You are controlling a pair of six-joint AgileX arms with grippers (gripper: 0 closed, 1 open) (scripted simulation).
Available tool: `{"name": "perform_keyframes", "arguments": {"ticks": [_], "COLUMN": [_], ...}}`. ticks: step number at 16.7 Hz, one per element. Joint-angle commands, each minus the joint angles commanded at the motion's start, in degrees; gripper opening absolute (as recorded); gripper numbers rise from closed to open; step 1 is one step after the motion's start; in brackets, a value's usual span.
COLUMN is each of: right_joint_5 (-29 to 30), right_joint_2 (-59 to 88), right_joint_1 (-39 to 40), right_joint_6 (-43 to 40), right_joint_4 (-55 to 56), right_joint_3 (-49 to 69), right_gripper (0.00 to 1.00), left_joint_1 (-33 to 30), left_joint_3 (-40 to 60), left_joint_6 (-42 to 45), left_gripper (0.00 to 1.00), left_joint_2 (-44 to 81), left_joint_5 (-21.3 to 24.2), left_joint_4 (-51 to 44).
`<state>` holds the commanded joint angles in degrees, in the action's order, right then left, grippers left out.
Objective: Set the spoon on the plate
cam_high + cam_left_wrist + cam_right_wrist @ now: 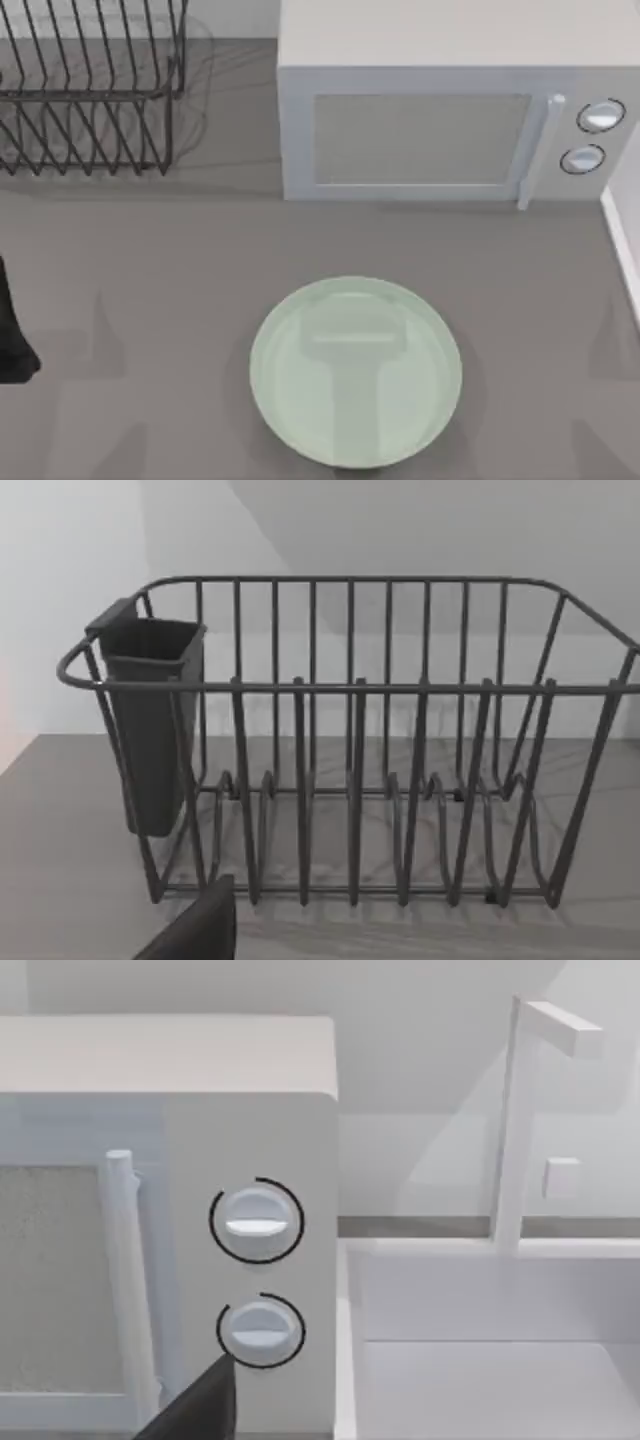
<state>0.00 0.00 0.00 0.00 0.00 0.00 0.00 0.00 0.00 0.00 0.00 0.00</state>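
The plate [355, 372] is sitting bare near the table's front, before the microwave [440, 110]. The spoon's whereabouts cannot be told. Both arms are seemingly waiting to start; finding the spoon comes next.

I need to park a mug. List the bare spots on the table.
Bare table lies left of the plate, below the rack, and right of the plate, below the microwave. The strip between plate and microwave is open too. The back row, rack and microwave, is crowded.
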Motion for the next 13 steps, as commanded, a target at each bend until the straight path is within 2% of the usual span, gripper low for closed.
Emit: {"name": "perform_keyframes", "arguments": {"ticks": [3, 6, 9, 13], "right_joint_5": [0.0, 0.0, 0.0, 0.0], "right_joint_2": [0.0, 0.0, 0.0, 0.0], "right_joint_1": [0.0, 0.0, 0.0, 0.0], "right_joint_6": [0.0, 0.0, 0.0, 0.0], "right_joint_4": [0.0, 0.0, 0.0, 0.0], "right_joint_3": [0.0, 0.0, 0.0, 0.0], "right_gripper": [1.00, 1.00, 1.00, 1.00], "left_joint_1": [0.1, 1.0, 2.4, 5.2], "left_joint_3": [0.5, 4.6, 11.7, 23.9], "left_joint_6": [0.6, 5.9, 16.6, 36.6], "left_gripper": [1.00, 1.00, 1.00, 1.00], "left_joint_2": [0.6, 5.9, 16.8, 39.3], "left_joint_5": [0.0, 0.0, 0.2, 0.8], "left_joint_4": [-0.4, -4.4, -11.5, -24.3]}}
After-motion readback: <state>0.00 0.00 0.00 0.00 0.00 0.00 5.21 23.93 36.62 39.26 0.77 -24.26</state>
